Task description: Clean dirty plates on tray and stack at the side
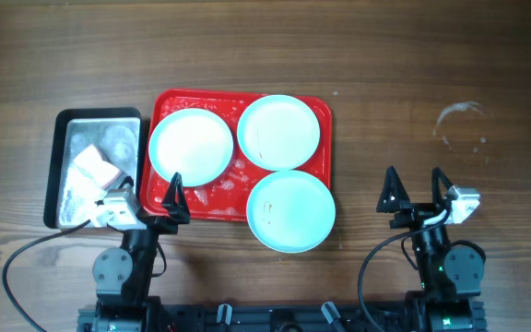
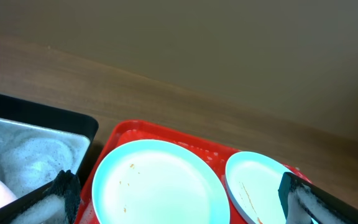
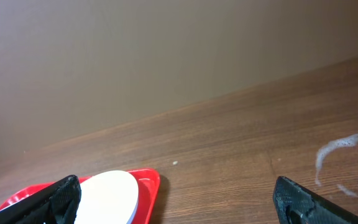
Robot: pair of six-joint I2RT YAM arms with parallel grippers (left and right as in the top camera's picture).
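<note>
Plates [image 1: 190, 146] crowd the red tray [image 1: 201, 98]

Two lie inside it; the third overhangs its near right corner. A sudsy metal tray [image 1: 100, 124] sits just left. Left gripper [image 1: 150, 189] and right gripper [image 1: 415, 183] both gape wide, holding nothing.

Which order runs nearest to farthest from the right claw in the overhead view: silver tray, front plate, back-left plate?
1. The front plate, overhanging the red tray's near edge.
2. The back-left plate, on the red tray.
3. The silver tray, far left.
</note>
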